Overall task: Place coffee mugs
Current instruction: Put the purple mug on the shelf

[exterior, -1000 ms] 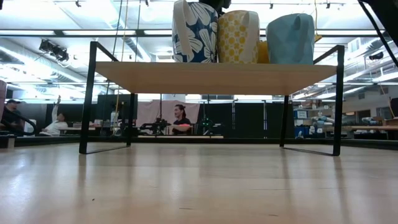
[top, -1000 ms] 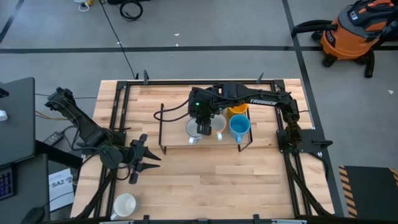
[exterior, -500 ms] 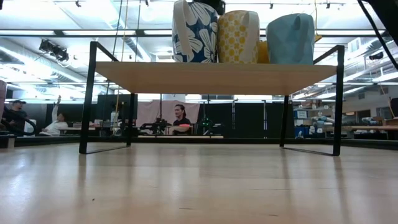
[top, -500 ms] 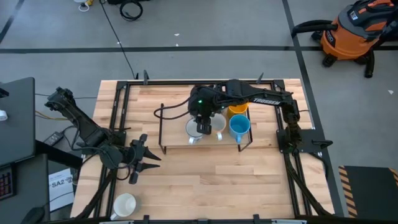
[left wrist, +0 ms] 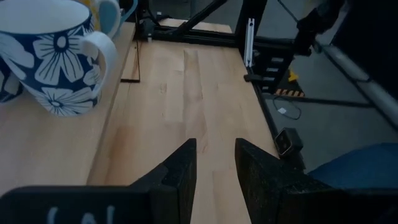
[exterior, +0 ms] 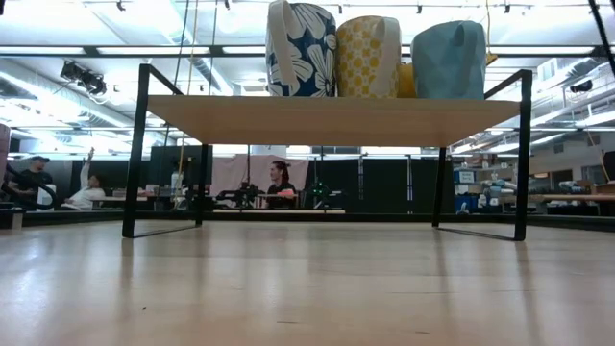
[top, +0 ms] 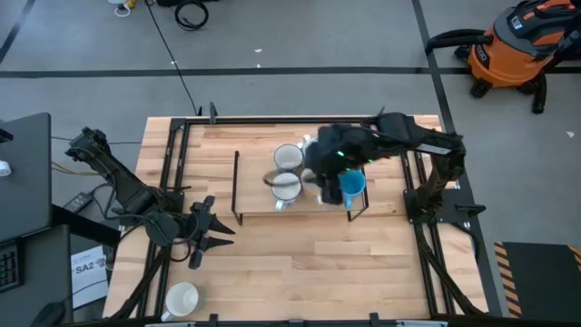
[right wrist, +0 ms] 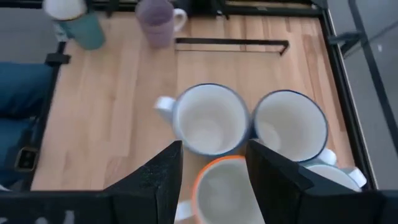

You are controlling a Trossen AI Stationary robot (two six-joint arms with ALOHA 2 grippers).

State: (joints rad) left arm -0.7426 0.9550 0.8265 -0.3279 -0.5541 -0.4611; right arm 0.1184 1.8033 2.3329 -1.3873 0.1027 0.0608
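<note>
Orange mug (right wrist: 225, 186) half-hidden by right end effector (right wrist: 212, 167).

Low shelf (top: 238, 186) in the middle of the table (top: 300, 263), cluster of mugs (top: 287, 184) on the shelf toward its right end, right gripper (top: 329, 163) above them, another mug (top: 182, 298) at the table's near left corner, left gripper (top: 218, 231) near it

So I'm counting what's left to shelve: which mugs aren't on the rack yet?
The white mug at the table's front-left corner, and the purple mug near the left gripper; the other mugs visible from above stand together on the rack.
</note>
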